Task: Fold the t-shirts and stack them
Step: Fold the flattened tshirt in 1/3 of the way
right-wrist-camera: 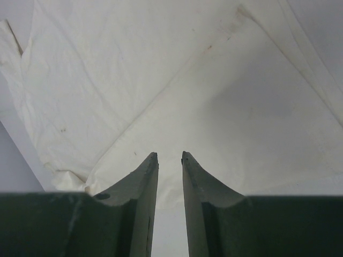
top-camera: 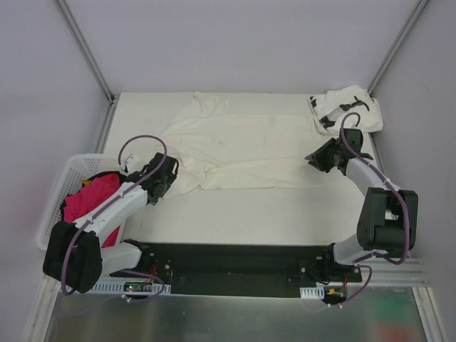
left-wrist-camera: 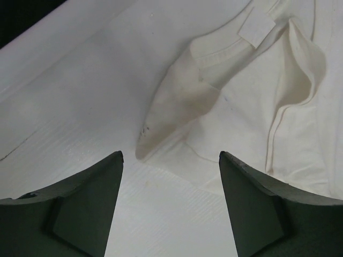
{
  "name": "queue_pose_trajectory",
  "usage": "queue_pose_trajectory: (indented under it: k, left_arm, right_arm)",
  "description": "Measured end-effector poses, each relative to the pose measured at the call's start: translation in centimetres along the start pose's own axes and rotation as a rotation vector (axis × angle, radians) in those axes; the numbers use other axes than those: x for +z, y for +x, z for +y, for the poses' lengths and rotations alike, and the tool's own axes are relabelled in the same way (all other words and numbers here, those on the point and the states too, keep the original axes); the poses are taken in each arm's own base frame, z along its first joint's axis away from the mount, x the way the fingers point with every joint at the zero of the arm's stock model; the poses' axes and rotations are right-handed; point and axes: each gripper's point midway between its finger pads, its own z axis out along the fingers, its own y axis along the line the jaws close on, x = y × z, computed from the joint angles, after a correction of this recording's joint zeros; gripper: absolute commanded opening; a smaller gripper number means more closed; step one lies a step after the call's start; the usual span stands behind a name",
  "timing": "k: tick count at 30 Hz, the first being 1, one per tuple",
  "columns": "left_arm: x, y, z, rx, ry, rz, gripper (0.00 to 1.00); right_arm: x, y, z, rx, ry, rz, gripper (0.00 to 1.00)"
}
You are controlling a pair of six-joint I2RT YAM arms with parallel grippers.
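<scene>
The large cream-white t-shirt (top-camera: 235, 149) lies spread across the middle of the table, partly folded, with wrinkles at its left end. The white t-shirt with black marks (top-camera: 347, 107) sits folded in the back right corner. My left gripper (top-camera: 165, 177) stands at the cream shirt's near left edge. In the left wrist view my left gripper (left-wrist-camera: 170, 155) is open wide and empty, with the shirt's collar and label (left-wrist-camera: 252, 27) just ahead. My right gripper (top-camera: 318, 157) hovers over the shirt's right end. Its jaws (right-wrist-camera: 170, 155) stand a narrow gap apart over the cloth (right-wrist-camera: 161, 80), holding nothing.
A white plastic basket (top-camera: 63, 187) stands off the table's left edge with pink and red cloth (top-camera: 89, 199) in it. Grey walls with metal posts close in the back and sides. The black base rail (top-camera: 235, 267) runs along the near edge.
</scene>
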Motion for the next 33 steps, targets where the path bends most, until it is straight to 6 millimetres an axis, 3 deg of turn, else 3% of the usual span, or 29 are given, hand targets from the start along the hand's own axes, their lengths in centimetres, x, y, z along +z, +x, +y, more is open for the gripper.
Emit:
queue_pose_trajectory:
  k: [14,27,33]
  left_arm:
    - [2.0,2.3,0.7,0.015,-0.021,0.052,0.64]
    - [4.1,4.2,-0.4,0.044,-0.037,0.138,0.32]
    - [4.2,4.1,-1.2,0.056,-0.024,0.172,0.31]
  right_arm:
    - [-0.3,0.2,-0.2,-0.002,-0.004,-0.006,0.27]
    - [-0.3,-0.1,-0.3,0.001,-0.001,-0.013,0.27]
    - [0.5,0.3,-1.2,0.011,0.027,0.010,0.26]
